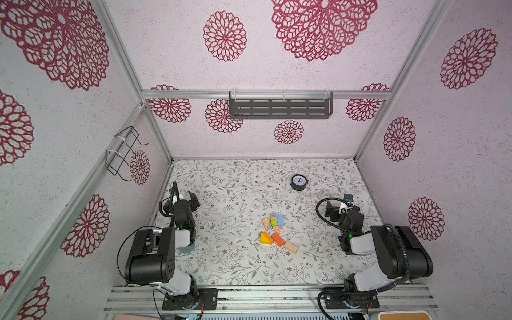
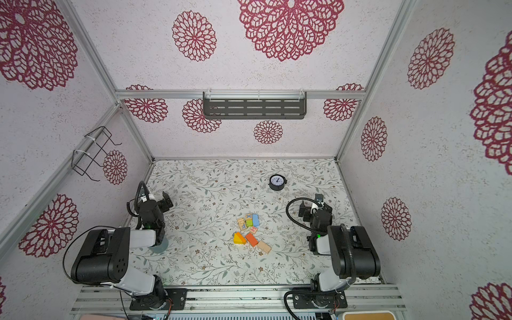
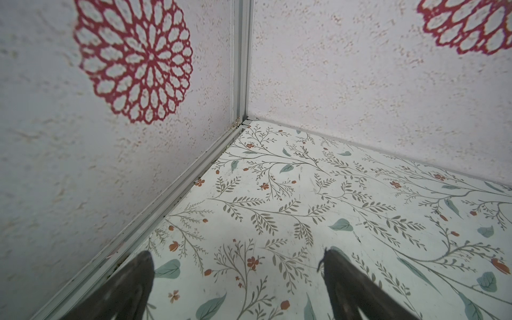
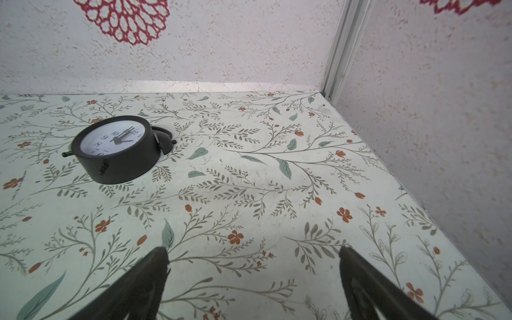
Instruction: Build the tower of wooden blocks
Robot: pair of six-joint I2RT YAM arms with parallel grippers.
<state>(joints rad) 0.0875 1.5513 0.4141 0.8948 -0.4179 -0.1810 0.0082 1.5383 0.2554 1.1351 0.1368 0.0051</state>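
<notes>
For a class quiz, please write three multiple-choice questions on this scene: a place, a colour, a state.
1. The clock lies: A) behind the blocks; B) before them; C) on them.
2. The brick right of the green block is: A) black; B) blue; C) white.
3. The left end effector and right end effector are: A) shut on blocks; B) shut on the clock; C) open, empty.
Answers: 1 A, it sits farther back in both top views; 2 B, it shows pale blue; 3 C, wrist views show them spread, nothing between.

About nine wood blocks (image 1: 278,239) — one clock (image 1: 299,182).
</notes>
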